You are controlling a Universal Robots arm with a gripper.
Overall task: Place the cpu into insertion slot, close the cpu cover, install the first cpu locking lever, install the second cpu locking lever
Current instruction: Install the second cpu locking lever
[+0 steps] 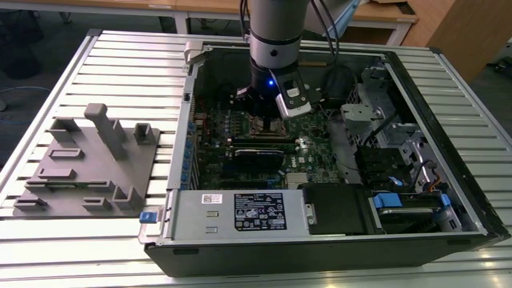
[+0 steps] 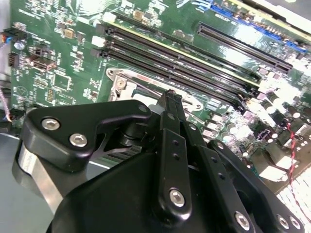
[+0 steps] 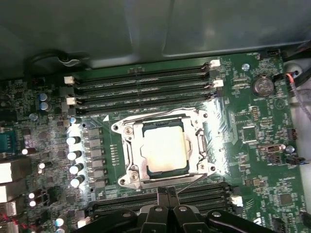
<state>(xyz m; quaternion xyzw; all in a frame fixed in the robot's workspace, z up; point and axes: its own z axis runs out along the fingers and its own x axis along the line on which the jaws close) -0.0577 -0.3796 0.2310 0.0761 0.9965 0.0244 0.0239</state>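
The gripper (image 3: 167, 193) is hovering just over the slot (image 3: 164, 147) on the motherboard (image 3: 252, 145), fingers (image 2: 171, 104) pressed together and holding nothing. The cpu (image 3: 165, 148) is sitting flat in the slot, with the cover (image 3: 130, 145) lying closed around it (its shiny top showing through the cut-out). In the exterior view the arm (image 1: 276, 36) is reaching down into the open case (image 1: 448, 150), toward its far edge.

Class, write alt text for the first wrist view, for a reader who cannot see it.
A small square silver-grey cpu sits in the silver-rimmed insertion slot of a green motherboard, with the thin silver metal cpu cover lying closed around it. The black gripper, fingers together, sits at the socket's edge, with long black memory slots on the far side.
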